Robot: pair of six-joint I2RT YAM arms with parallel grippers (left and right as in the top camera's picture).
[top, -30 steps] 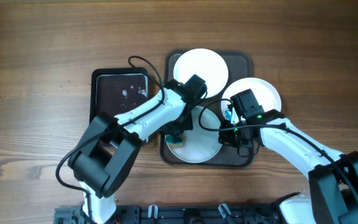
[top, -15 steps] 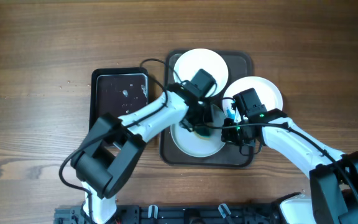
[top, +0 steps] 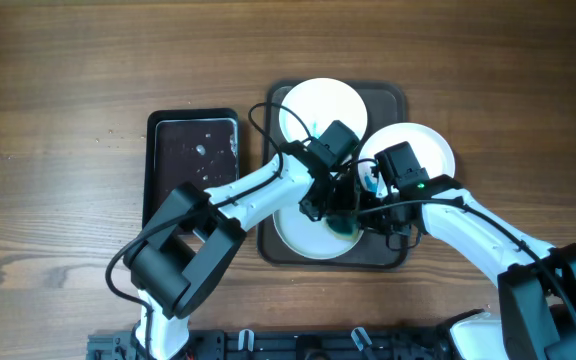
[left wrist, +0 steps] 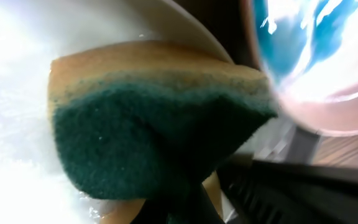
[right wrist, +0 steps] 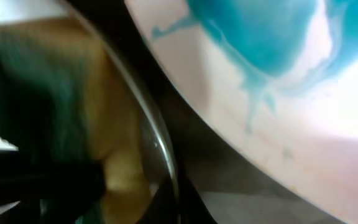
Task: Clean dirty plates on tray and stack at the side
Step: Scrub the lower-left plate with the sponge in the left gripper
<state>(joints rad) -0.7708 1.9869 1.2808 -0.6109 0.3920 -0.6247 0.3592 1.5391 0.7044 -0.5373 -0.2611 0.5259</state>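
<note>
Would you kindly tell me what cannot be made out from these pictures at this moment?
- Left wrist: the sponge fills the middle of the view, hiding part of the front plate under it.
- Overhead: both arms cover the right side of the front plate, so any paint left there is hidden.
- Right wrist: blurred throughout; the smeared plate is cut off by the frame edges, so the smear's extent is unknown.

Brown wood-grain tabletop point(top: 68, 80) carries large dark brown rectangular tray point(top: 388, 100); smaller black rectangular tray point(top: 183, 160) just left of it, small gap.
</note>
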